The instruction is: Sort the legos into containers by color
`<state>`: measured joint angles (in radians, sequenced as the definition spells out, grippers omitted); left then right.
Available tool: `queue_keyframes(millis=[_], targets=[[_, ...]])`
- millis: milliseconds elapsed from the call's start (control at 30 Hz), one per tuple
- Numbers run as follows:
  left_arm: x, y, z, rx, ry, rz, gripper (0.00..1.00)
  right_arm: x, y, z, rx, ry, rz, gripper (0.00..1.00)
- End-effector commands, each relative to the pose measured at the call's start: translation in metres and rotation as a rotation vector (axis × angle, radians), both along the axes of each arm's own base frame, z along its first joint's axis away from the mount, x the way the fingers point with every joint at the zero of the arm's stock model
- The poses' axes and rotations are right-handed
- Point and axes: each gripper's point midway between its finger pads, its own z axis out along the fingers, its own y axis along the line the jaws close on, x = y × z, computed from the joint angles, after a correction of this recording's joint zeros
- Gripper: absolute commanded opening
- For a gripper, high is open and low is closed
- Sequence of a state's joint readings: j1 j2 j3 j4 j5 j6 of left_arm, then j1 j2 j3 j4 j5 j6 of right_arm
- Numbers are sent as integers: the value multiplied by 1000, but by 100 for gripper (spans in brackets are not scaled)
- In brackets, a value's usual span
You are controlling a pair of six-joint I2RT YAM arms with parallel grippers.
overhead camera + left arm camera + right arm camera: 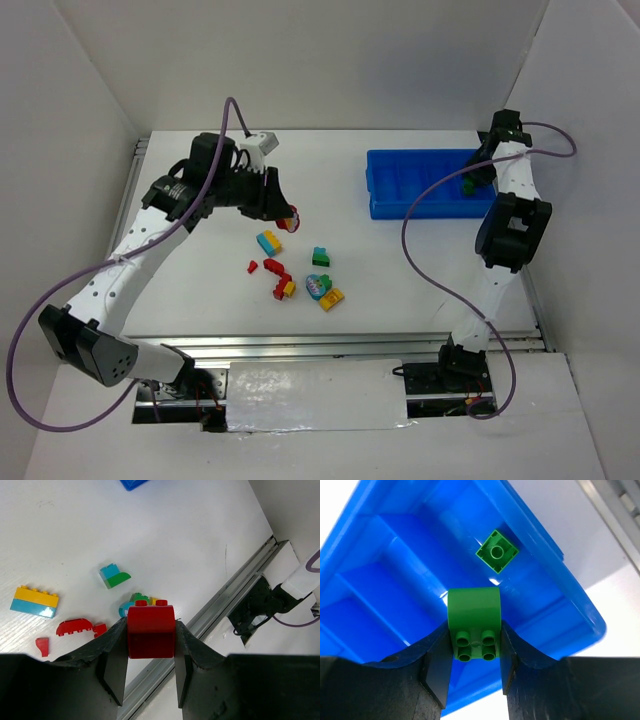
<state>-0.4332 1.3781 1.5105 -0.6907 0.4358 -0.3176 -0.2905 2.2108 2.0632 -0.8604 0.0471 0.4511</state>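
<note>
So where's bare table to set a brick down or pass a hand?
Bare: white table in front of the shallow blue plastic tray, right of the loose toy bricks; also the back strip between tray and left gripper. Crowded: the brick cluster mid-table, and the tray's right end under the right gripper.

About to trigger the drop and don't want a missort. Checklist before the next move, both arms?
1. Right hand gripping the green brick: ok.
2. Right hand above the tray: ok.
3. Held brick lined up with the compartment holding the loose green brick: cannot tell.
4. Left hand gripping the red brick: ok.
5. Left hand at the tray: not ok; it is over the table, by the loose bricks.
6. Hands well apart: ok.
</note>
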Motion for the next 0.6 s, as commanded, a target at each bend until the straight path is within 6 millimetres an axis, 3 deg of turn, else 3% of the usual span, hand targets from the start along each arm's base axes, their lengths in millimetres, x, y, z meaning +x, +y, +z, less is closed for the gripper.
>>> queue_keyframes(millis=[0, 233, 433, 500, 567], targets=[[-7, 5, 21, -19, -64, 9, 0, 13, -9, 10, -21, -46, 3, 29], [-11, 7, 7, -15, -30, 17, 0, 9, -15, 15, -53, -46, -15, 62], [-10, 5, 7, -24, -17, 20, 0, 10, -14, 39, -59, -85, -10, 72], [-8, 4, 13, -31, -28, 20, 0, 9, -7, 57, -42, -123, 3, 72], [-6, 2, 21, -46, -42, 17, 0, 6, 15, 84, -27, -177, 50, 72]])
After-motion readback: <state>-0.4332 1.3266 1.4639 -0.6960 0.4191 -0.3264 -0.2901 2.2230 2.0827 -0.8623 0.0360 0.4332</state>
